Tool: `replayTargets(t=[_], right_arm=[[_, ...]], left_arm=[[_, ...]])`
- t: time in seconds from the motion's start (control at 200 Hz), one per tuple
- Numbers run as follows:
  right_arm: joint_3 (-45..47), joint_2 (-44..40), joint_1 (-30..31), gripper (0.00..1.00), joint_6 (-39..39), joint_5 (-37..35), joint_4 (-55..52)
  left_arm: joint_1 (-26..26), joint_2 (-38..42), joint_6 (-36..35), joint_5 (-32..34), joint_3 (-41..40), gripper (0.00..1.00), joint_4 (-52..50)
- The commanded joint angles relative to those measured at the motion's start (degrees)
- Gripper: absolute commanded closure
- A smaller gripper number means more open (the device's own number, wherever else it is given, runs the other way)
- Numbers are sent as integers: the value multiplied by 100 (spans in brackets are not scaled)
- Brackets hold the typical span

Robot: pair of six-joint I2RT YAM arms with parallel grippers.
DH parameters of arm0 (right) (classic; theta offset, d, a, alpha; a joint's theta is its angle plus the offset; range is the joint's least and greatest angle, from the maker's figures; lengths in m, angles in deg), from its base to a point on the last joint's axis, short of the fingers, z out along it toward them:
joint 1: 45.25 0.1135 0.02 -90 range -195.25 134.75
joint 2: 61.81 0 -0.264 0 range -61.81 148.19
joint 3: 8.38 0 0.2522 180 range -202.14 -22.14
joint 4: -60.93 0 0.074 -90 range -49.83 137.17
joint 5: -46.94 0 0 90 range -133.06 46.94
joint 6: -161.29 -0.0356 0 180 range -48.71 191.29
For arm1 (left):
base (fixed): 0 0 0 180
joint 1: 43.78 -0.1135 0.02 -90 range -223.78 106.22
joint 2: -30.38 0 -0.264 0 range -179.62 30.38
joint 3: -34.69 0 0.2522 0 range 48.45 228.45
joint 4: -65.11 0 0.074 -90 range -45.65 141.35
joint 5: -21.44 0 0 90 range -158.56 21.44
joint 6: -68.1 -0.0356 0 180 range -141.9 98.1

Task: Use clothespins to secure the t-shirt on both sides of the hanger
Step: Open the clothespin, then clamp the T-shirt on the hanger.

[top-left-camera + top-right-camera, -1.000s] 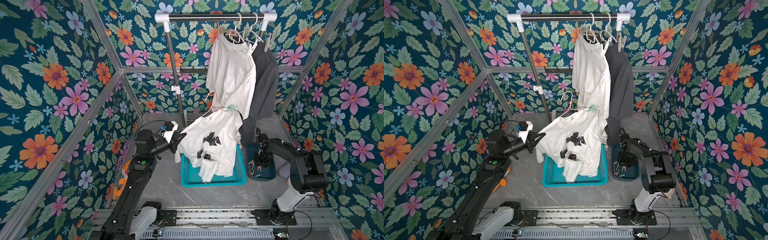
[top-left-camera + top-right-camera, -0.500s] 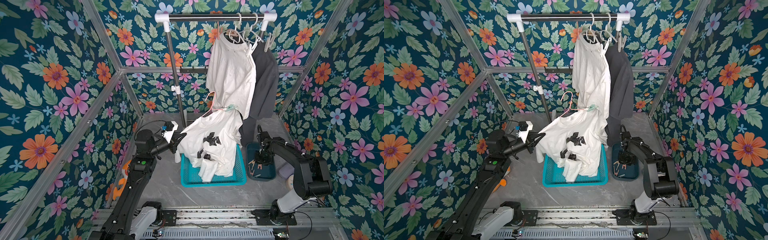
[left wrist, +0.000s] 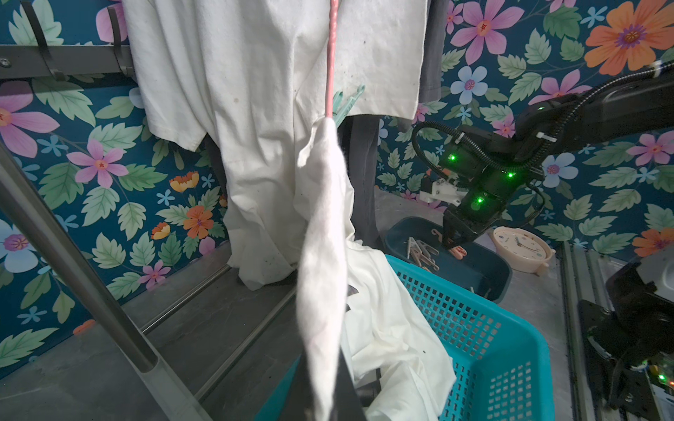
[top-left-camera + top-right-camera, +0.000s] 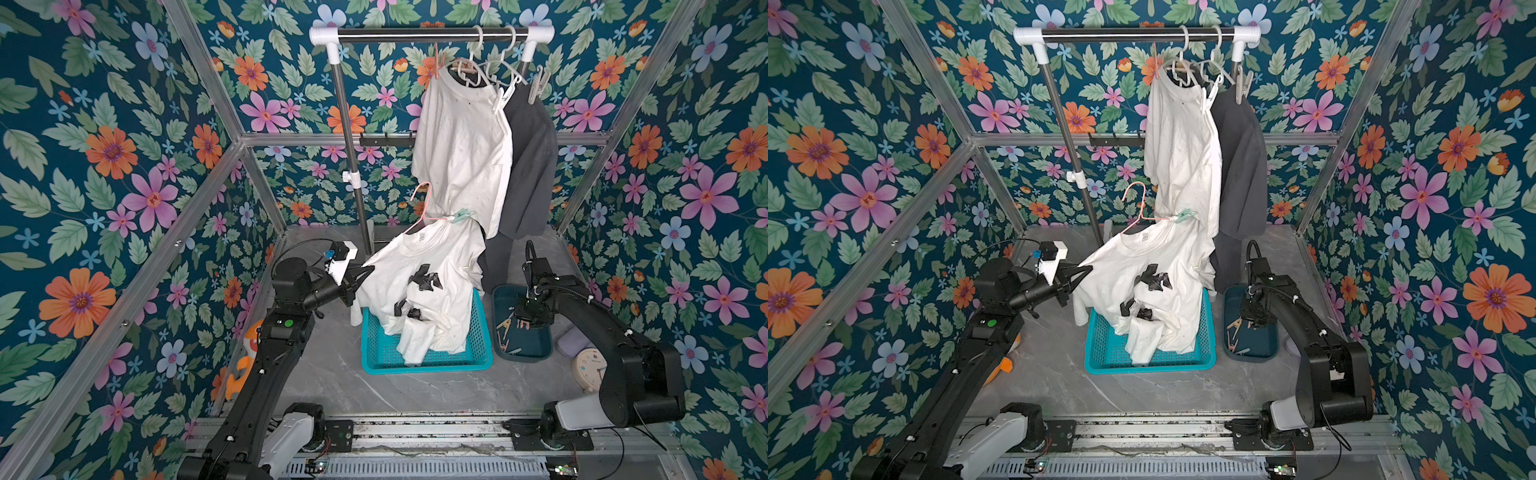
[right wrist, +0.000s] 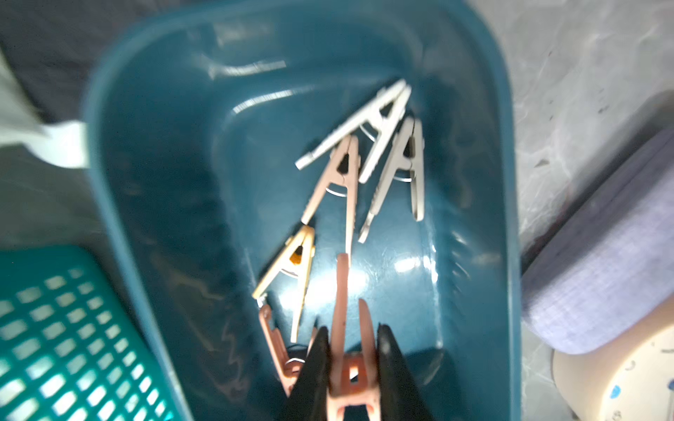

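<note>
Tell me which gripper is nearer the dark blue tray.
Right. The right gripper hangs over the tray, holding a pink clothespin; the left gripper is beyond the basket, gripping the t-shirt.

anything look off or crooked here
Yes. The pink hanger is off the rail and steeply tilted; its white t-shirt sags into the teal basket. Only a mint clothespin pins one shoulder; the left claw grips the other.

left hand point(image 4: 368, 271): clamped shut, level | right hand point(image 5: 353, 340): pinching, pointed down
</note>
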Motion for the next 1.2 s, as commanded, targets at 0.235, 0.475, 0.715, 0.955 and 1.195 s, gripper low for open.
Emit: replayTargets(t=[0.235, 0.475, 0.715, 0.955, 1.195], right_arm=[[-352, -785, 78, 100, 350, 272, 668], [-584, -1513, 494, 100, 800, 730, 1103], [-1022, -2016, 1182, 100, 1360, 1667, 1584], [-1490, -1922, 1575, 100, 1600, 3071, 2344], [-2258, -1359, 2065, 100, 2006, 3655, 2706]], left_arm=[[194, -176, 102, 97, 260, 100, 88], [463, -370, 54, 204, 427, 100, -73], [656, -633, -48, 187, 721, 100, -319], [737, -889, -139, 45, 1007, 100, -442], [756, -1186, -307, -240, 1307, 100, -577]])
